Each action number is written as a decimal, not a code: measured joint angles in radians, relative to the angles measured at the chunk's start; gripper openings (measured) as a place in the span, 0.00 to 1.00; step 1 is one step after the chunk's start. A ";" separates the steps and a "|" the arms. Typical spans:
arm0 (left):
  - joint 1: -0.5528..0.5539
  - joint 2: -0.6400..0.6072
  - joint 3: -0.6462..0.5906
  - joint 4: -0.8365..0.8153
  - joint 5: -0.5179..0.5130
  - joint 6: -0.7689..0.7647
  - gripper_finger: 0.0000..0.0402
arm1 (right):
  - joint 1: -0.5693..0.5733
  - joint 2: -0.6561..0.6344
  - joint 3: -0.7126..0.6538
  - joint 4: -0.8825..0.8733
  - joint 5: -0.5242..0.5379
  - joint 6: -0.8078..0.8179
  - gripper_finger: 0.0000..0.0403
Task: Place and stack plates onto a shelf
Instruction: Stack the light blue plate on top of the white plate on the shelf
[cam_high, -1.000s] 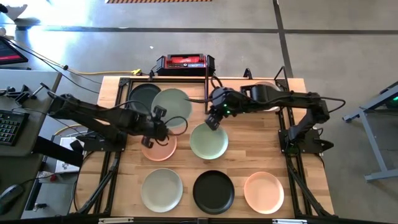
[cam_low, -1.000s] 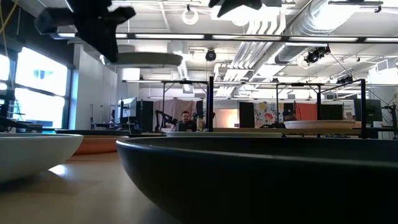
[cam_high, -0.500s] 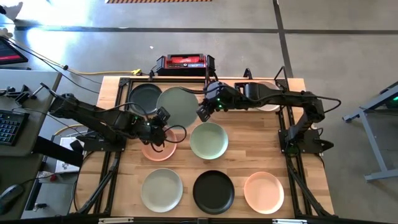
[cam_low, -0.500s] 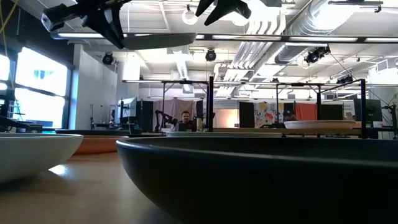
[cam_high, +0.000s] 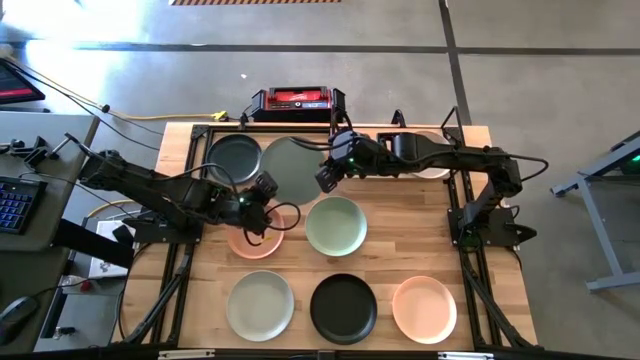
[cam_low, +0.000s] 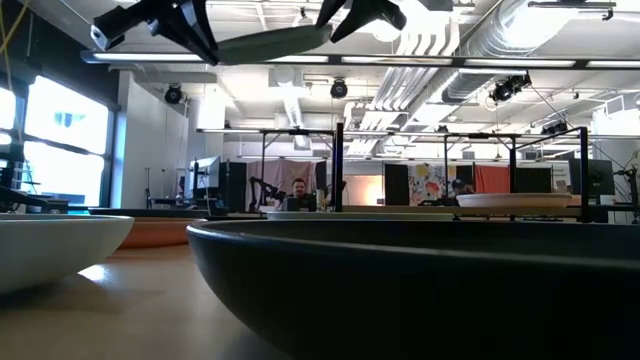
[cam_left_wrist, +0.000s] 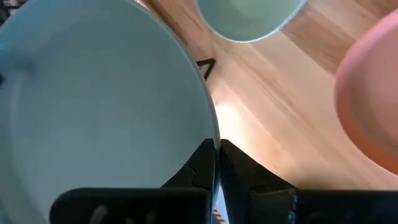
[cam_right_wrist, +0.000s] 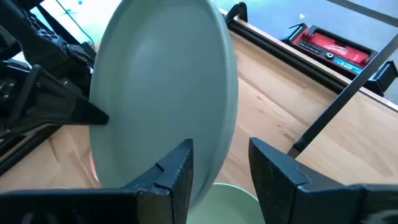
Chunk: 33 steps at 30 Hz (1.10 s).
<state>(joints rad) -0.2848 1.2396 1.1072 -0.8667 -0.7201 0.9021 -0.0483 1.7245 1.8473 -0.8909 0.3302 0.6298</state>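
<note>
Here the step in hand looks like a mid-air handover of a sage green plate (cam_high: 292, 168), lifted above the far part of the table (cam_high: 400, 250) beside the black plate (cam_high: 233, 157) that lies near the far left corner. The left gripper (cam_left_wrist: 217, 157) has its jaws clamped on the plate's rim, and the plate hangs tilted in the low view, its far side higher. The right gripper (cam_right_wrist: 219, 167) has its fingers partly open, with the plate's opposite edge just in front of the gap, not yet between them as far as the wrist view shows. The shelf (cam_high: 440, 160) sits by the far right edge, with a pale plate already on it. Judging from this, the next move calls for the right gripper to slide onto the rim and close firmly as the left lets go. The other plates rest apart on the table, one peach-pink plate (cam_high: 255, 236) below the left gripper.
</note>
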 joint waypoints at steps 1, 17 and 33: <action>0.000 0.000 0.000 0.011 -0.009 0.005 0.01 | 0.000 0.000 0.000 0.000 0.000 0.003 0.33; 0.000 0.000 0.000 0.013 -0.023 -0.010 0.03 | 0.000 0.000 0.000 0.003 0.001 0.131 0.04; 0.023 0.000 0.000 0.010 0.010 -0.272 0.28 | 0.000 0.000 0.000 -0.007 0.007 0.177 0.01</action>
<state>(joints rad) -0.2619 1.2396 1.1072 -0.8567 -0.7103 0.6298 -0.0480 1.7245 1.8473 -0.8982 0.3374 0.8069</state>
